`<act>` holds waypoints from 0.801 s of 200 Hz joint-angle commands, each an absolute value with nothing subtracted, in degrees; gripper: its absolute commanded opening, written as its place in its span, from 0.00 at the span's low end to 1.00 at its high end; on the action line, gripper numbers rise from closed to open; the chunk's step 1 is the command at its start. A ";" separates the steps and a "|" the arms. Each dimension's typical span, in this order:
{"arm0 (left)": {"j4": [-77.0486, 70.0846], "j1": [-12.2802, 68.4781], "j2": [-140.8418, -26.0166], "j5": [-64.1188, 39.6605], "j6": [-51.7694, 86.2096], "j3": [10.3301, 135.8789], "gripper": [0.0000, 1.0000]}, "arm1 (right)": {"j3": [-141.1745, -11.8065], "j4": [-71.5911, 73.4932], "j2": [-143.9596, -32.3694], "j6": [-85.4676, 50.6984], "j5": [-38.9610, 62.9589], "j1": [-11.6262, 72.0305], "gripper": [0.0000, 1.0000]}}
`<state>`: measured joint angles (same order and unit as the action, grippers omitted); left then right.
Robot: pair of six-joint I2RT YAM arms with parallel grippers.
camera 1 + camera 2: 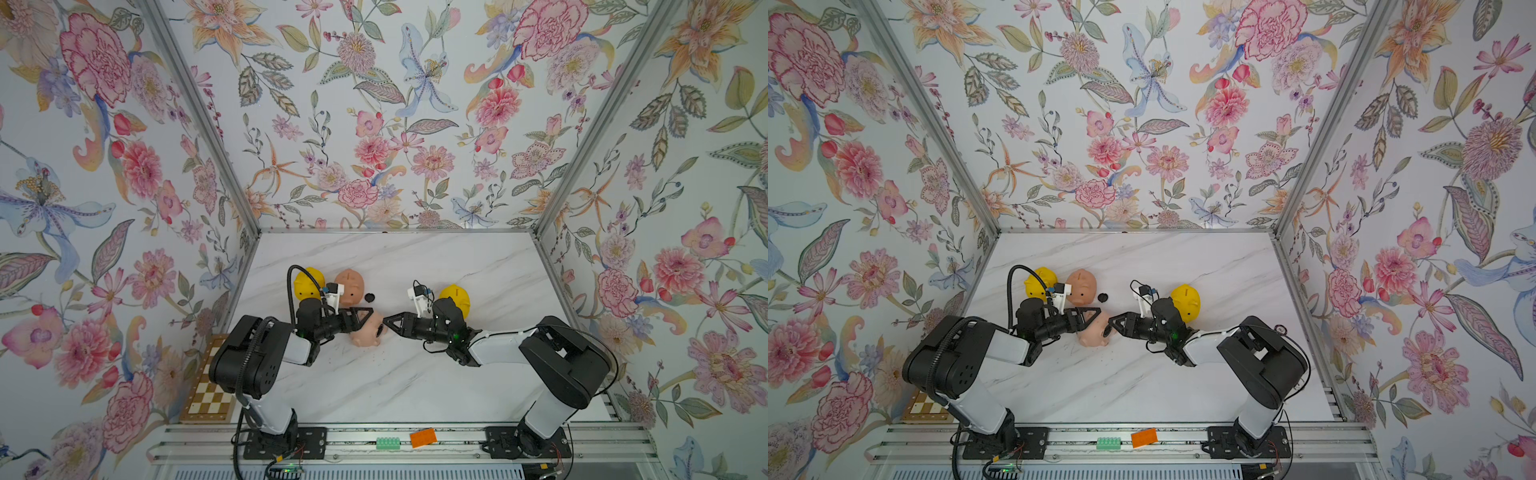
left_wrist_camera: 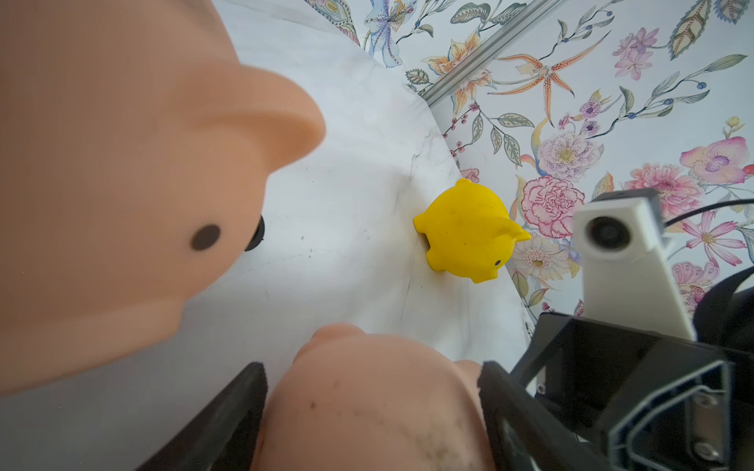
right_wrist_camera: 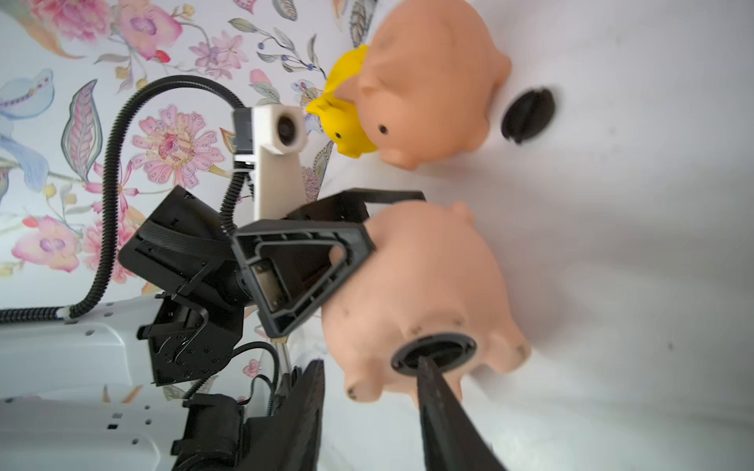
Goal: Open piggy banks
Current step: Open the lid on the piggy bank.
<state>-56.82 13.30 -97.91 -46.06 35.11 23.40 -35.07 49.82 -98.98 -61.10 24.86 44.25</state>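
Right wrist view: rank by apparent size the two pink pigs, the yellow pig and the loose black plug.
1. pink pig with its plug fitted, though it sits nearer the camera, so its lead is unsure
2. other pink pig
3. yellow pig, mostly hidden behind that one
4. loose black plug

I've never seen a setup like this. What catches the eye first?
Loud floral wallpaper surrounds a marble table. At its middle, a peach-pink piggy bank is turned on its side: the left gripper clamps its body while the right gripper nears the black plug in its belly. Two yellow pigs sit farther back.
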 commanded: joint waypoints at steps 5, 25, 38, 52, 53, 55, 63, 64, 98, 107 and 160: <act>-43.77 14.52 -100.59 -43.67 31.86 20.92 0.84 | -32.11 59.41 -100.10 -81.72 22.78 44.73 0.38; -43.77 14.64 -100.55 -43.68 31.83 21.01 0.84 | -31.33 60.47 -101.45 -86.63 23.31 44.81 0.37; -43.83 14.53 -100.45 -43.76 31.77 20.92 0.83 | -30.69 64.23 -103.36 -90.36 23.64 44.84 0.35; -43.94 14.57 -100.32 -43.68 31.74 20.92 0.83 | -29.52 70.38 -106.11 -94.74 22.11 45.21 0.31; -43.99 14.58 -100.30 -43.68 31.73 20.92 0.83 | -29.48 70.87 -106.36 -95.09 21.95 45.28 0.31; -43.96 14.63 -100.35 -43.68 31.73 20.92 0.83 | -29.45 71.75 -106.83 -95.62 21.79 45.33 0.30; -43.95 14.57 -100.28 -43.68 31.73 20.92 0.83 | -29.74 74.11 -108.83 -98.16 21.71 45.40 0.27; -43.95 14.53 -100.28 -43.68 31.73 20.92 0.83 | -29.77 74.54 -109.13 -98.43 21.67 45.42 0.26; -44.08 14.56 -99.84 -43.59 31.74 20.59 0.83 | -31.41 83.06 -115.22 -104.18 19.60 47.25 0.23; -44.21 14.57 -99.67 -43.60 31.75 20.52 0.83 | -31.72 83.26 -115.77 -104.41 19.28 47.61 0.23; -45.00 14.55 -99.56 -43.55 31.84 20.22 0.83 | -32.16 82.57 -116.45 -104.15 17.50 48.46 0.23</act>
